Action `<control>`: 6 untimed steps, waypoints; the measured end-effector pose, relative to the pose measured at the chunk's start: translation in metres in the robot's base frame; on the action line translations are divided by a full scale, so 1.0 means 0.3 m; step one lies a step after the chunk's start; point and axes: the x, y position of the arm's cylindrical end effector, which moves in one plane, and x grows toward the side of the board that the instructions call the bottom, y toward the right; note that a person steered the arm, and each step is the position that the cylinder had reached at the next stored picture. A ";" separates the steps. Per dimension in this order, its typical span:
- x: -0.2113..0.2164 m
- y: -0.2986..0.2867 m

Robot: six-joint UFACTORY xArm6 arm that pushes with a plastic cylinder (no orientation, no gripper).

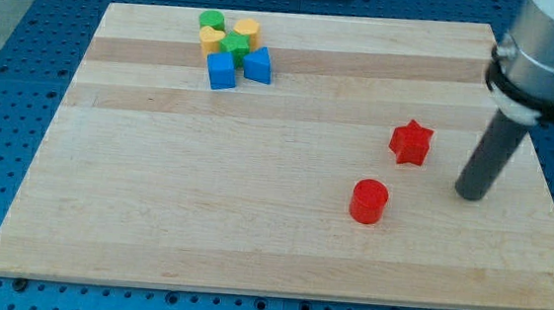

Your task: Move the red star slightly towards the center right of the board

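In the camera view, my tip (pixel 471 195) rests on the wooden board (pixel 252 222) at the view's right, just right of the red star (pixel 411 142) and slightly lower, not touching it. I have no fingers here, only the bare rod. The red cylinder (pixel 368 201) sits below-left of the star. Far off at the view's top left cluster a green cylinder (pixel 211 19), a yellow cylinder (pixel 246 28), a yellow heart (pixel 211 39), a green star (pixel 235 45), a blue cube (pixel 221 71) and another blue block (pixel 257 65).
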 end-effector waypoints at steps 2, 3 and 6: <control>-0.195 -0.233; -0.239 -0.233; -0.334 -0.207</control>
